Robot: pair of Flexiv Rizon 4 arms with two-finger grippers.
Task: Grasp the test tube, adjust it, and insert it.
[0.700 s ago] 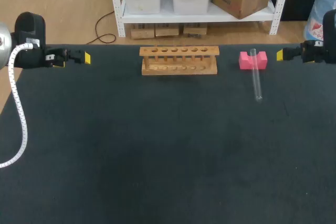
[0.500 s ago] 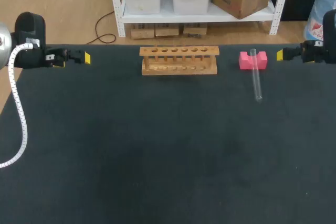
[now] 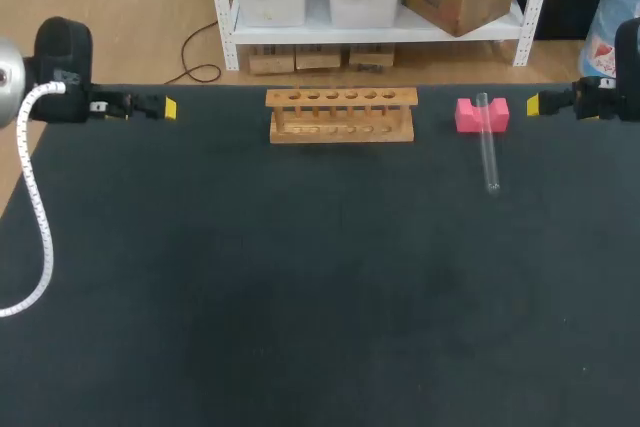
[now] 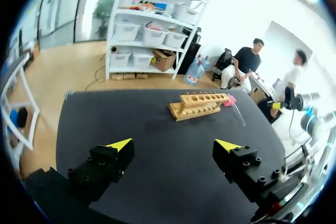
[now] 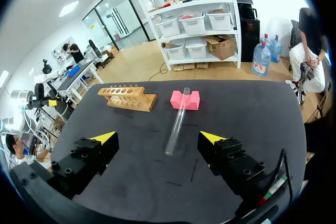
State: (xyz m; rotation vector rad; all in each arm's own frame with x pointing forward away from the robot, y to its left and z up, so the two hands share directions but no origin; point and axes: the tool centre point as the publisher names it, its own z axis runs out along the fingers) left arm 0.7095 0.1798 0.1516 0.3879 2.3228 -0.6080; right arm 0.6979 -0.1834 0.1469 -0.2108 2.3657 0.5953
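A dark worktop [image 3: 300, 297] is seen under both arms. Nearest of the things on it, toward the far right corner, the clear test tube [image 3: 489, 159] is laid lengthwise, its rounded end pointed at the near edge. Its far end is rested in the notch of a pink block [image 3: 466, 115], which is set just behind it, close to the far edge. To the left of the block and apart from it, a wooden rack [image 3: 341, 115] with a row of holes is stood along the middle of the far edge. The left gripper [image 3: 165, 108] is held near the far left corner, its yellow-tipped fingers spread wide with nothing between them. The right gripper [image 3: 535, 104] is held near the far right corner, just beside the block; its fingers are likewise parted and nothing is gripped, and the tube [image 5: 176, 121] is seen ahead of it.
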